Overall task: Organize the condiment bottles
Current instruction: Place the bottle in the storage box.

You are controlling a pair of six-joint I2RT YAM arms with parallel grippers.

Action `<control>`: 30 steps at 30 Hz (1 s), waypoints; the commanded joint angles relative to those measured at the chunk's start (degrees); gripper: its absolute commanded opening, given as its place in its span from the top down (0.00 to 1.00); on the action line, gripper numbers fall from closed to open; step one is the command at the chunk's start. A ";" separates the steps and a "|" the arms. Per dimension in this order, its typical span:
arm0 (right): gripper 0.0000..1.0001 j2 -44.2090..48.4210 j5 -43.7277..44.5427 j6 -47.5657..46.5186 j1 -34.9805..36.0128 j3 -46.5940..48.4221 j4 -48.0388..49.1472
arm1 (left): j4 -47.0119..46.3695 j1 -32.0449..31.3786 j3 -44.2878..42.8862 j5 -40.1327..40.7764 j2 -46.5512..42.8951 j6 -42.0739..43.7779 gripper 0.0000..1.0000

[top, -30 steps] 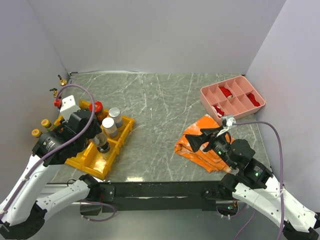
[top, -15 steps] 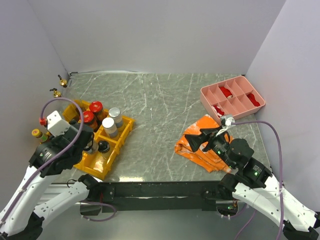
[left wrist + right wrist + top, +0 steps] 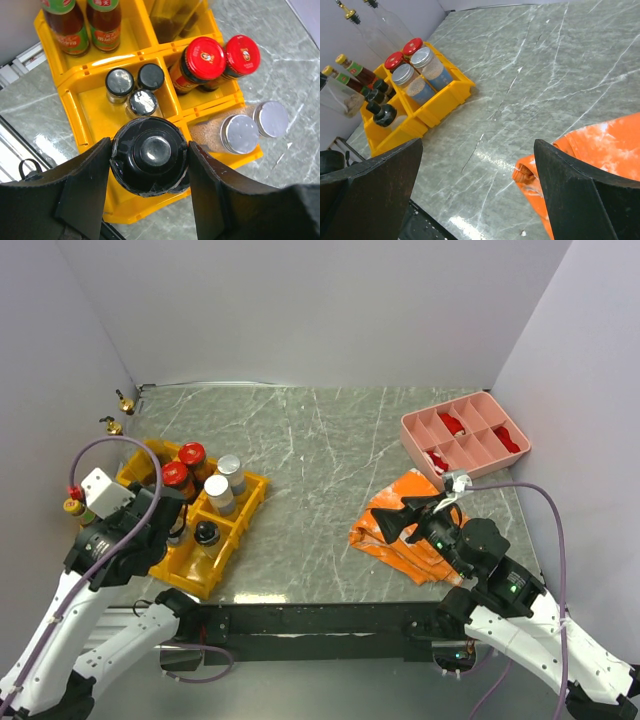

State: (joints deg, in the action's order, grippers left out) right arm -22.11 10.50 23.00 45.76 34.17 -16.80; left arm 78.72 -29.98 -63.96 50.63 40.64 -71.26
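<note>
Between the fingers [image 3: 85,190] of the left pincer [image 3: 149,147] sits a black-capped bottle [image 3: 150,155], each finger pressed against one side of the cap, so I judge the pincer closed on it. The grip at a slant looks sensible, since in a crowded bin the cap is the only part offering free sides. From the wrist view only the top shows: a round, glossy black cap with a paler shiny disc at its centre. The body is hidden beneath it, and I cannot tell whether the bottle stands in the bin or hangs just above it.

Below it lie the yellow bins [image 3: 75,115], at the tabletop's [image 3: 330,460] near left. Just beyond, three small black-capped bottles [image 3: 137,87] share one compartment, so like seems to be grouped with like. Two red-capped jars [image 3: 202,57] lean together in the next compartment, two silver-lidded jars [image 3: 240,132] stand at the bins' edge, and two green-labelled sauce bottles [image 3: 67,25] fill a far corner. Two gold-spout bottles [image 3: 117,410] stand in the bins by the left wall.

Well apart, the right pincer [image 3: 476,150] hangs spread wide and holding nothing by an orange cloth [image 3: 600,150], with the pink divided tray [image 3: 410,425] beyond it.
</note>
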 commanded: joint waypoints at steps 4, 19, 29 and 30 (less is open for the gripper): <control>0.00 1.01 1.19 -0.77 -0.05 0.37 0.45 | -0.23 1.50 1.91 -2.72 3.65 -4.41 0.99; 0.00 3.21 2.86 -1.82 -0.05 0.98 -0.78 | -0.23 3.08 6.21 0.17 4.62 -11.43 0.99; 0.00 0.75 2.07 -2.17 -0.05 1.07 0.54 | -0.23 3.08 8.68 -1.16 3.92 -13.99 0.99; 0.00 0.75 2.07 -2.26 -0.05 1.07 0.54 | -0.23 3.08 7.90 -0.45 3.92 -13.73 0.99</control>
State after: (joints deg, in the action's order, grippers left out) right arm -20.84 12.45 21.63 45.76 34.17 -18.48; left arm 76.95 -26.81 -56.18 51.42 44.53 -84.44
